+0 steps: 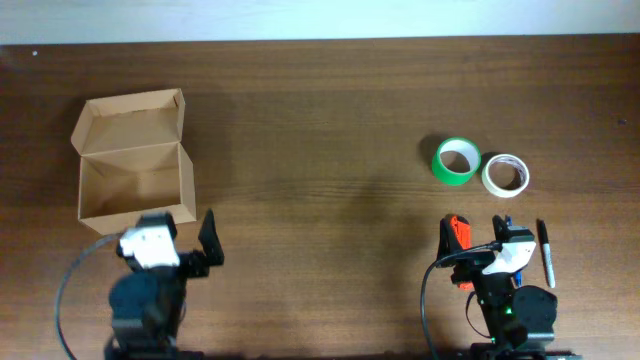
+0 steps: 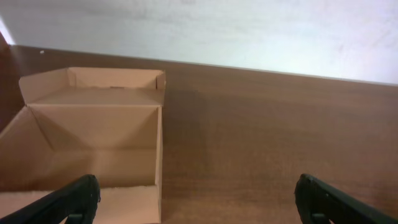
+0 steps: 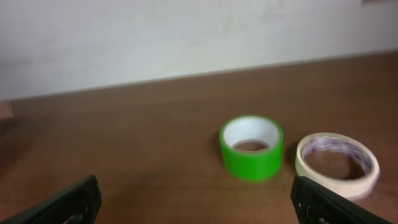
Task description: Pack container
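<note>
Two rolls, green tape [image 1: 456,161] and cream tape [image 1: 505,175], lie just beyond the right gripper [image 3: 196,208] (fingers apart, empty); the cardboard box [image 1: 135,188] sits left, at the left gripper [image 2: 199,205], also spread.

Tan container [image 1: 135,165], green tape roll [image 1: 456,161], cream tape roll [image 1: 505,175], brown wooden table [image 1: 320,120].

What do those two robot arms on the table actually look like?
Both arms are mostly black. The left arm and right arm each carry a white block near the pincer and trail a looping black cable. The pincer fingers are dark, blunt and unmarked.
</note>
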